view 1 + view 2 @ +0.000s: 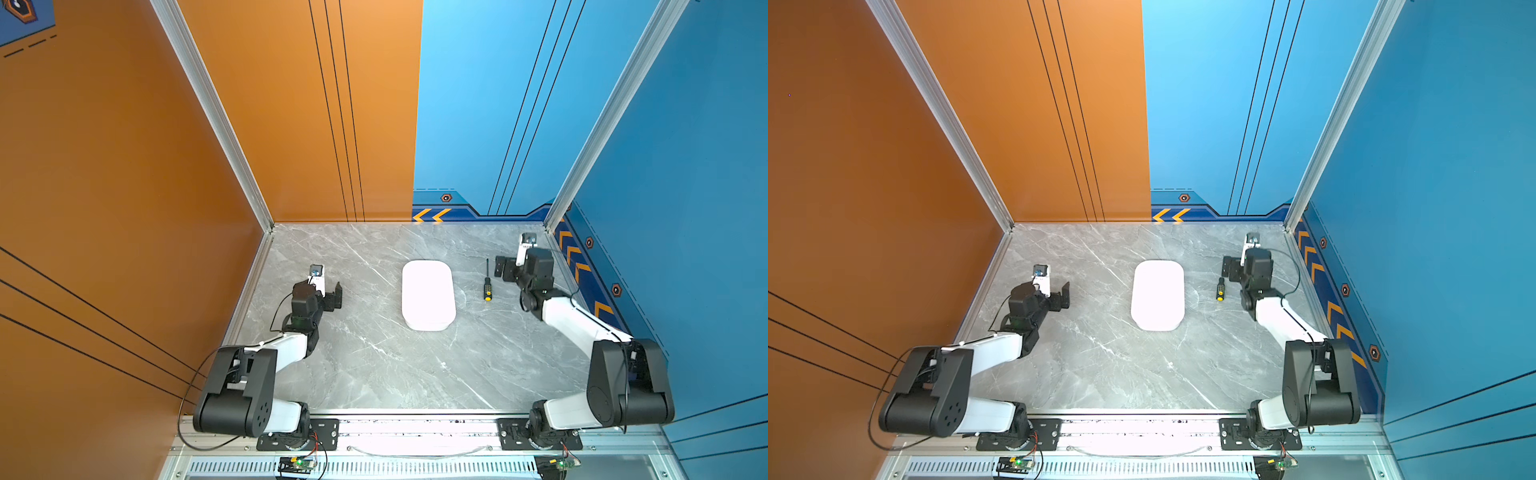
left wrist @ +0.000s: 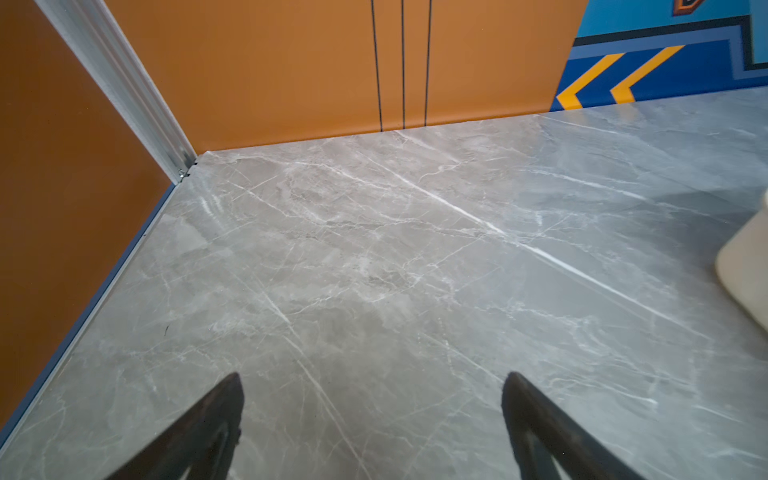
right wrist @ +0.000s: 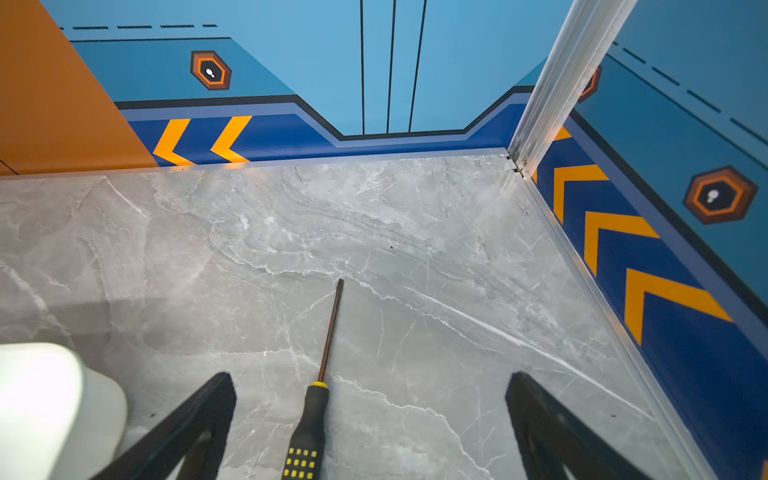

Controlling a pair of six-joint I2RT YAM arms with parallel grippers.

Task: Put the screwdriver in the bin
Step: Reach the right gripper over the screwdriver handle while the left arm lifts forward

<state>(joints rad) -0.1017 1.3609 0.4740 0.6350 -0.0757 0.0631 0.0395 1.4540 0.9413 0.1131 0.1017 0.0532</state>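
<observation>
Black jaws both gape; slim screwdriver (image 3: 309, 424) lies on marble (image 1: 374, 365) beside rounded white bin (image 1: 428, 295)

No legible text, yellow chevrons (image 3: 169, 137), hexagon emblems (image 3: 210, 70) — blue wall band (image 3: 282, 133)

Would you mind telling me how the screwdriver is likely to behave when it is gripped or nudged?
The screwdriver looks rigid, so it should probably lift without bending. Its rounded handle lies flat on the smooth table, so a nudge may roll it. The shaft is thin, so the weight likely sits in the handle.
</observation>
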